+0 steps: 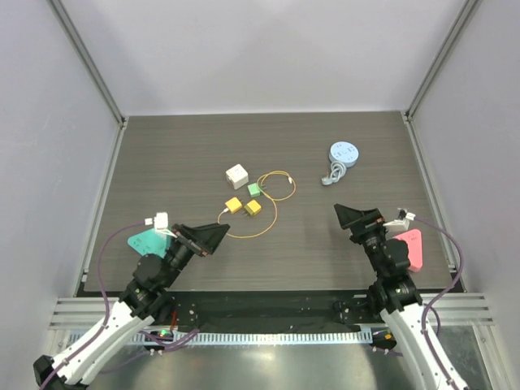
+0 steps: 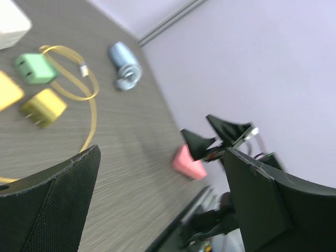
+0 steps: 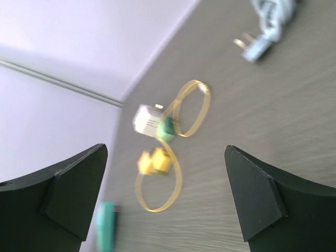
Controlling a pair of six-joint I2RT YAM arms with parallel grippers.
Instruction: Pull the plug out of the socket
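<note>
Now | green plug (image 1: 254, 189) beside white socket (image 1: 236, 175) | both jaws apart

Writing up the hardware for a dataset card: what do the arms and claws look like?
The left arm and right arm match: white lower links, black upper joints. The left claw and right claw each have two black, wedge-shaped fingers. A purple cable loops along each arm to a white connector.
</note>
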